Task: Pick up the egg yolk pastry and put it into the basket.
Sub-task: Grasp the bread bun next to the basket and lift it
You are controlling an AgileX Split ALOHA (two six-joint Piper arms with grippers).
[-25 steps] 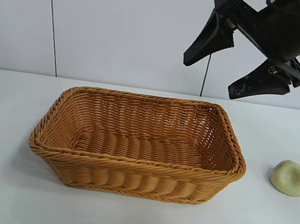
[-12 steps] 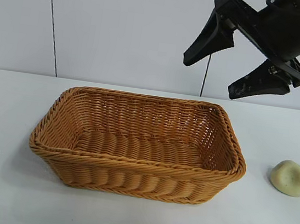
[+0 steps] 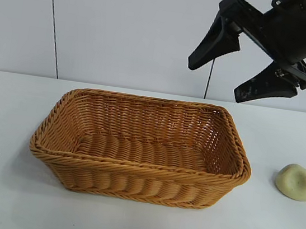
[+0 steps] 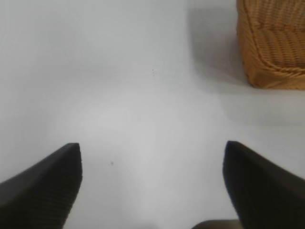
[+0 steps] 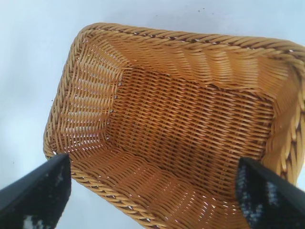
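A: The egg yolk pastry lies on the counter, just right of the basket. It looks light and crumbly.

B: Then pinch its low sides gently. The right hand hangs high above the basket, fingers wide, holding nothing.

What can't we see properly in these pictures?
- Right arm: in the exterior view only its open hand shows, high above the basket; the top edge cuts off the rest.
- Left hand: missing from the exterior view; its wrist view shows only two fingertips over the bare table.
- Egg yolk pastry: seen only in the exterior view, right of the basket; neither wrist view shows it.
- Basket's far outer wall: hidden behind its own rim.
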